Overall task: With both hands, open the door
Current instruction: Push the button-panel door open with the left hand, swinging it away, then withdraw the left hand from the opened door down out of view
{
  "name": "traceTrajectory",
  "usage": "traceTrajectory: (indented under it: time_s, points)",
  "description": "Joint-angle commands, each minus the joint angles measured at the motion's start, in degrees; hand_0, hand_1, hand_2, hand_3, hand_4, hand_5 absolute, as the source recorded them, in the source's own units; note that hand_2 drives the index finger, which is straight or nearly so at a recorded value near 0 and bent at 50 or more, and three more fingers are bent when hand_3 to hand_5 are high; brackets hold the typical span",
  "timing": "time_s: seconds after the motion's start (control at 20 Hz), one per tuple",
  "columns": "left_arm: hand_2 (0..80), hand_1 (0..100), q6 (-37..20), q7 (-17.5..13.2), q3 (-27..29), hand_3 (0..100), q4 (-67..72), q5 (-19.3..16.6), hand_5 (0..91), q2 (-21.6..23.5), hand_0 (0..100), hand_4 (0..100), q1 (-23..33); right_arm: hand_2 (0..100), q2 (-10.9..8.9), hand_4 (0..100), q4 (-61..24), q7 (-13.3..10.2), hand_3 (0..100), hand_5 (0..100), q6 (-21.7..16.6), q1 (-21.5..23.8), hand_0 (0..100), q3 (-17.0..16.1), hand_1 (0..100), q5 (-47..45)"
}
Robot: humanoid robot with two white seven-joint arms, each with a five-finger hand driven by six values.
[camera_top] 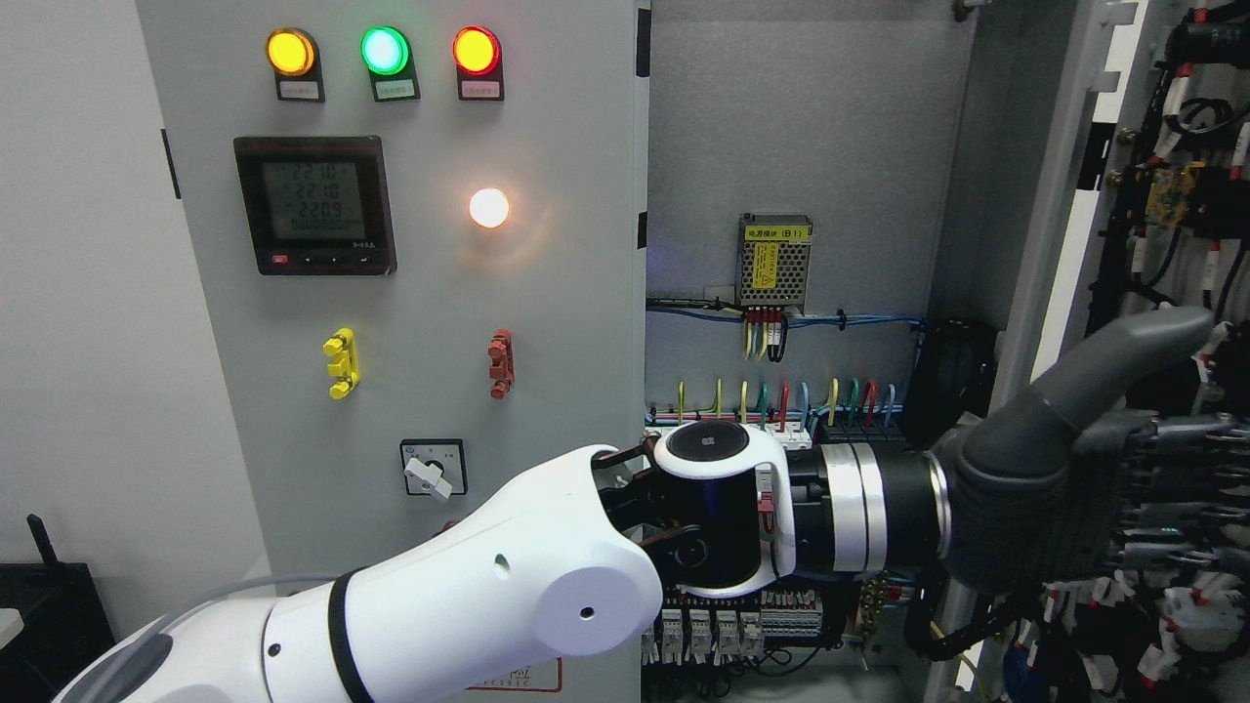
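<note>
A grey electrical cabinet [547,293] fills the view. Its left panel is closed and its right side stands open, showing the wired interior. The open door [1064,225] hangs at the far right, swung outward, its inner face lined with dark wiring and terminals.

The white left arm [488,586] comes in from the lower left and reaches across the whole cabinet front. Its dark left hand [1094,459] lies against the door's inner edge, thumb raised and pointing up to the right, fingers stretched flat over the door's wiring. The fingers do not grip the edge.

The forearm and wrist block the lower interior, covering part of the terminal rows [771,400].

On the closed panel: a meter [314,205], a rotary switch [433,469], and yellow [290,52], green [384,51] and red [476,51] lamps. Inside, a small power supply [774,259] sits on the back wall.
</note>
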Motion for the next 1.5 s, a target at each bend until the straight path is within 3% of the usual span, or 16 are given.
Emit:
traceTrajectory:
  time_s: [0.0,0.45,1.0,1.15,1.45]
  points:
    - [0.0,0,-0.4,0.1,-1.2,0,0.2,-0.8,0.0,-4.8,0,0,-1.4,0,-0.03,0,0.0,0.0,0,0,0.0,0.0,39,-1.1,0,0.0]
    - [0.0,0,-3.2,5.3,-6.0,0,0.3,1.7,0.0,-5.0,0,0,-2.2,0,-0.03,0,0.0,0.0,0,0,0.0,0.0,39,-1.1,0,0.0]
    - [0.0,0,-2.9,5.0,-5.6,0,1.2,1.7,0.0,-4.9,0,0,-2.1,0,-0.03,0,0.0,0.0,0,0,0.0,0.0,39,-1.1,0,0.0]
    - [0.0,0,-2.7,4.5,-5.5,0,1.3,1.4,0.0,-2.6,0,0,-2.1,0,-0.03,0,0.0,0.0,0,0,0.0,0.0,39,-1.1,0,0.0]
    - [0.0,0,-1.6,0.2,-4.9,0,0.4,-0.2,0.0,9.2,0,0,3.0,0,-0.03,0,0.0,0.0,0,0,0.0,0.0,39,-1.1,0,0.0]
